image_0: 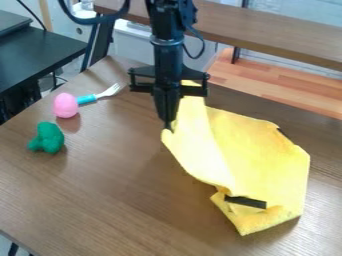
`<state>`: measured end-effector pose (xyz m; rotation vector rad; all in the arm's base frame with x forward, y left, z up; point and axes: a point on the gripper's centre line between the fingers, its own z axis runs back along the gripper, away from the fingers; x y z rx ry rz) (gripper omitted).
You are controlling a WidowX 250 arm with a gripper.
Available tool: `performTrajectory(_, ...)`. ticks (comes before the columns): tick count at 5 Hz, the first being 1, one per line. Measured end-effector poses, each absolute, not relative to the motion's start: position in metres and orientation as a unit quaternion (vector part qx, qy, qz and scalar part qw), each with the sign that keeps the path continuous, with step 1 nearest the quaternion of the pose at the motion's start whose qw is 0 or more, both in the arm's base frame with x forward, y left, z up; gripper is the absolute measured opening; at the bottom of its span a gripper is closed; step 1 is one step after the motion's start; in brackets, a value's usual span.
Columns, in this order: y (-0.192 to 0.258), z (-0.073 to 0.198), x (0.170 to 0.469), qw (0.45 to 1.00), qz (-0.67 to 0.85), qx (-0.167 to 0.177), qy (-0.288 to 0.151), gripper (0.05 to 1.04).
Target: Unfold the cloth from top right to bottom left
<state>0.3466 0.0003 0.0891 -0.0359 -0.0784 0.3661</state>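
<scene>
The black gripper (168, 128) points down near the middle of the camera view, its fingers together and shut on the left edge of the yellow cloth (254, 155). The cloth lies on the right half of the table. Part of it rises behind and to the right of the gripper in a narrow strip. A fold runs from beside the fingertips down to the cloth's lower part, where a black strip shows near a bent-over corner. Another dark patch marks its upper right edge. The gripper hides part of the cloth's upper left side.
On the brown table (120, 200), left of the gripper, are a pink egg-shaped toy (65, 105), a fork with a blue handle (99, 96) and a green lumpy toy (47, 138). A dark desk (40, 55) stands beyond the table's left edge.
</scene>
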Motion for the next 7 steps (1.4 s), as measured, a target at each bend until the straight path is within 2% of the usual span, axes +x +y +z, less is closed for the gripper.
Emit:
performTrajectory(2,0.021,0.083,0.327,0.985,0.172,0.009,0.004,0.049)
performTrajectory(4,0.035,0.083,0.315,0.986,0.156,0.055,0.032,0.049)
performTrajectory(7,0.053,0.074,0.305,0.976,0.167,0.137,0.029,0.068)
